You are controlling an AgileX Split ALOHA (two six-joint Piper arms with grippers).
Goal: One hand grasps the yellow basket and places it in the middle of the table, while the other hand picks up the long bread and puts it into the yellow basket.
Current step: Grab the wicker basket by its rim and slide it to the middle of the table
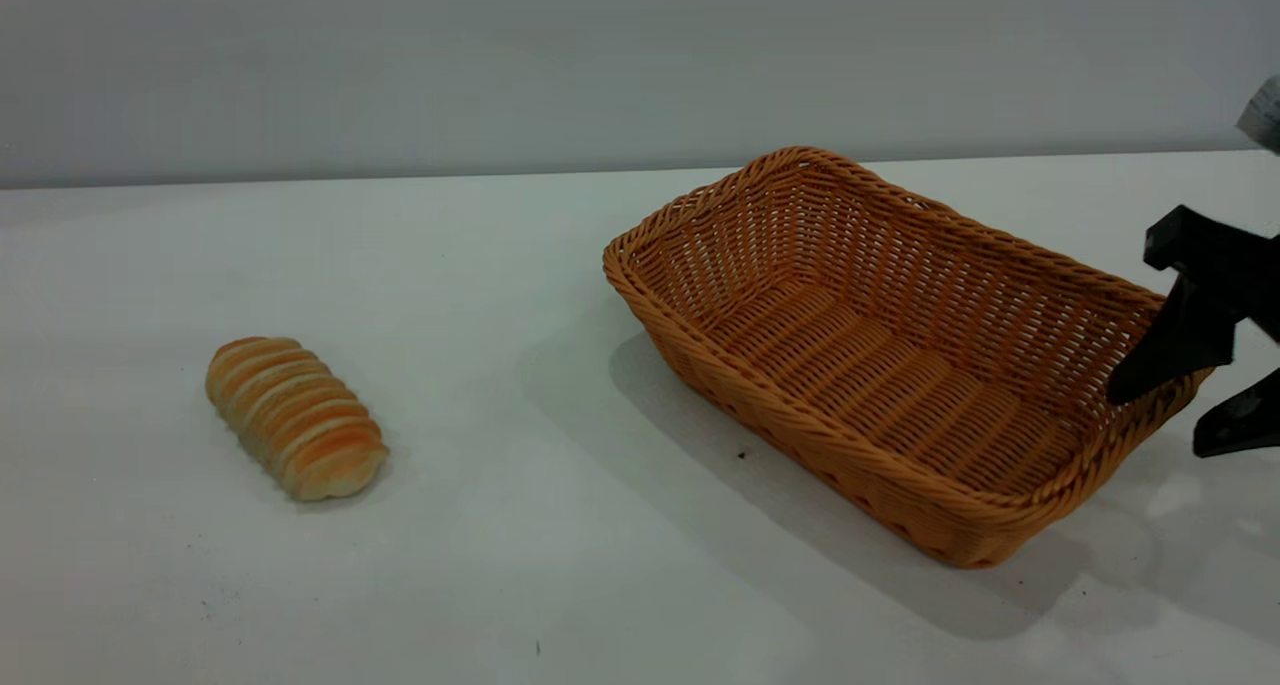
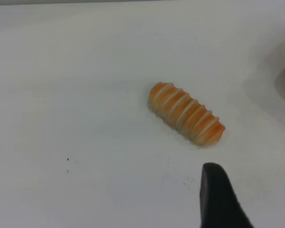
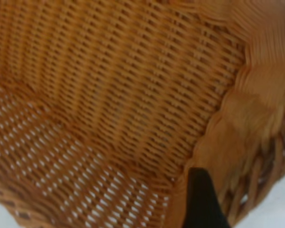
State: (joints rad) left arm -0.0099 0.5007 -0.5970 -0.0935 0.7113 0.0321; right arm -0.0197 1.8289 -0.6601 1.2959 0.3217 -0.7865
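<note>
The yellow basket (image 1: 900,355) stands on the white table (image 1: 500,265), right of the middle, and is empty. My right gripper (image 1: 1158,423) is open at the basket's right end. One finger is inside the wall and the other is outside, with the braided rim between them. In the right wrist view one black finger (image 3: 199,199) lies against the basket's rim (image 3: 237,123). The long bread (image 1: 296,417) lies alone at the table's left. In the left wrist view my left gripper (image 2: 251,178) is open and empty above the table, a little short of the bread (image 2: 186,113).
A grey wall runs behind the table's far edge. A few dark specks (image 1: 741,454) dot the tabletop. Bare table lies between the bread and the basket. The left arm does not show in the exterior view.
</note>
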